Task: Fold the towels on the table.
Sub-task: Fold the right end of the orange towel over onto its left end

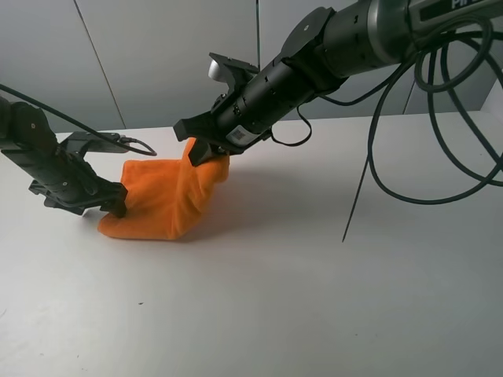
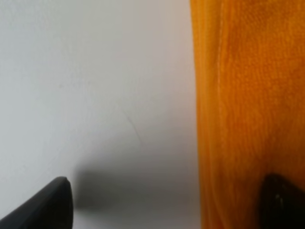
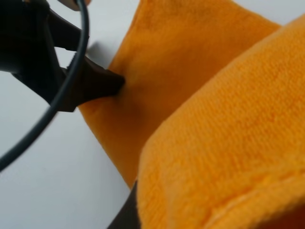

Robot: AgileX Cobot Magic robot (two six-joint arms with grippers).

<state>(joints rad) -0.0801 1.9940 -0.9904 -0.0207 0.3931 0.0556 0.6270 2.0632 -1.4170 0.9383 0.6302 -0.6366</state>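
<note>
Exterior high — right jaws [image 1: 206,151] pinch orange towel [image 1: 165,206] above table [image 1: 314,275]

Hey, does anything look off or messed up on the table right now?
Nothing spilled or damaged. The orange towel isn't flat, though: the right gripper is shut on one edge and holds it up, so the cloth hangs bunched and tented on the table. The left gripper stands open at its side.

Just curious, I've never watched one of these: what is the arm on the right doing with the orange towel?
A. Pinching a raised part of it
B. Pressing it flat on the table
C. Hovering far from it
A: the right gripper has its jaws shut on the towel, lifting a peak.
</note>
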